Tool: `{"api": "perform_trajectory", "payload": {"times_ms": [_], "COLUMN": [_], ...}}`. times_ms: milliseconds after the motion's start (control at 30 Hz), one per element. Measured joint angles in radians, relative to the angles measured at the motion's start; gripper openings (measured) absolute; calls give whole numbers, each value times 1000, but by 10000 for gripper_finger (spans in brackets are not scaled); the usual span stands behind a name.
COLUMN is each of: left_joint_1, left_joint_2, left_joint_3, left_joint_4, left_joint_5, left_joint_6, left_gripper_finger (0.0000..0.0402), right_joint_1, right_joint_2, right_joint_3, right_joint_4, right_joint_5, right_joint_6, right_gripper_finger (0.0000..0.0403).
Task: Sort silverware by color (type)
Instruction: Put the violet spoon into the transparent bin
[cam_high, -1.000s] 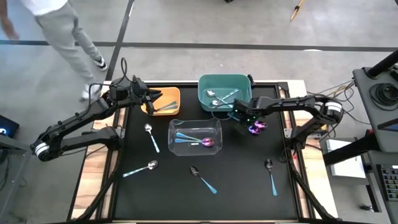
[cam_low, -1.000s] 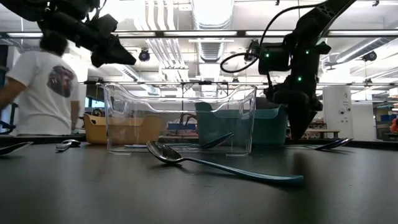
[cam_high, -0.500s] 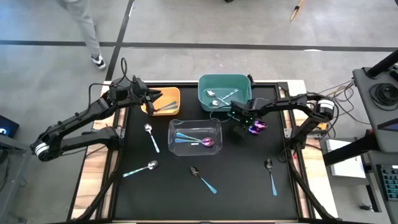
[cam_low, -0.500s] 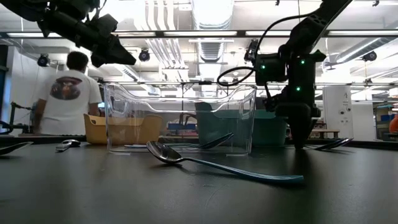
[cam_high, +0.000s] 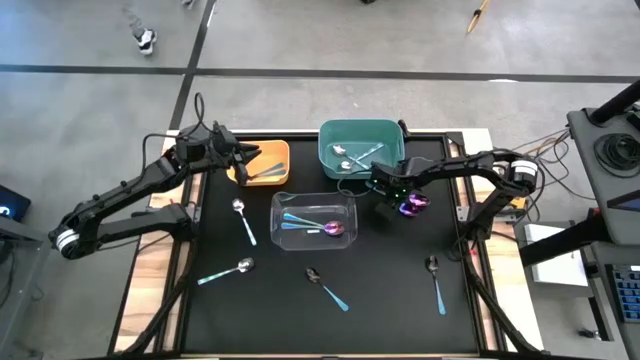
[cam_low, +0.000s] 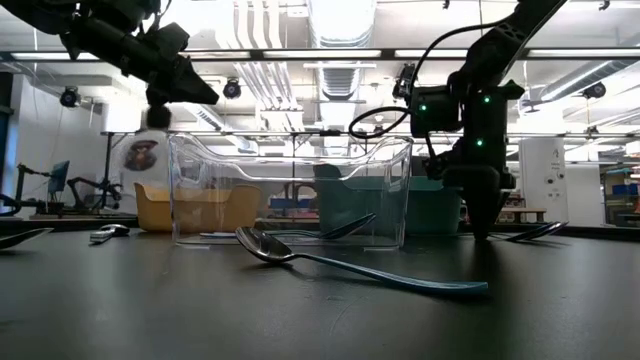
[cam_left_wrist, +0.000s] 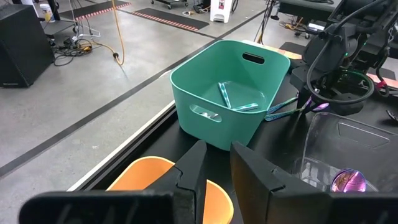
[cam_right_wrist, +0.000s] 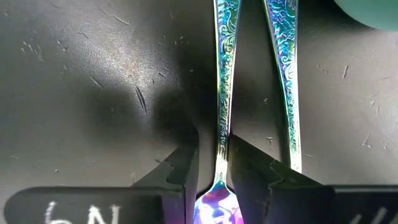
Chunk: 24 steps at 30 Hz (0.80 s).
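**Counter inspection: sorting in progress, right arm at the iridescent pair**

Surroundings: noted three bins at the back of the counter (cam_high: 200, 330). Found four loose spoons in front of them: two silver-bowled (cam_high: 243, 220) (cam_high: 225, 272) and two dark-bowled (cam_high: 326, 287) (cam_high: 436, 280).

Right end effector (cam_right_wrist: 213, 140) found low on the counter beside the teal bin (cam_high: 362, 128), straddling the handle of one iridescent spoon (cam_right_wrist: 222, 74), with a second iridescent spoon (cam_right_wrist: 283, 81) lying just beside. Could not tell whether clamped.

Left end effector (cam_left_wrist: 217, 146) found above the orange bin (cam_high: 286, 160), slightly apart and empty.

Obstructions: orange bin partly covered by the left arm; contents not made out.

Contents: saw silver spoons (cam_high: 350, 158) in the teal bin, and a purple-bowled spoon (cam_high: 335, 229) in the clear bin (cam_high: 275, 215).
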<state>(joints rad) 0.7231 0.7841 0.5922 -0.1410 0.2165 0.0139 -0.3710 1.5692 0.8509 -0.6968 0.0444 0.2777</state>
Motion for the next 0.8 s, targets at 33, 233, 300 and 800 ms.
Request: {"api": "perform_trajectory", "payload": {"times_ms": [33, 233, 300, 800], "left_joint_1": [0, 0, 0, 0], "left_joint_2": [0, 0, 0, 0], "left_joint_3": [0, 0, 0, 0], "left_joint_4": [0, 0, 0, 8], "left_joint_5": [0, 0, 0, 0], "left_joint_6": [0, 0, 0, 0], "left_gripper_finger": [54, 54, 54, 54], "right_joint_1": [0, 0, 0, 0], "right_joint_2": [0, 1, 1, 1], "right_joint_3": [0, 0, 0, -1], "right_joint_4": [0, 0, 0, -1], "right_joint_5": [0, 0, 0, -19], "right_joint_6": [1, 3, 11, 15], "right_gripper_finger": [76, 75, 74, 72]}}
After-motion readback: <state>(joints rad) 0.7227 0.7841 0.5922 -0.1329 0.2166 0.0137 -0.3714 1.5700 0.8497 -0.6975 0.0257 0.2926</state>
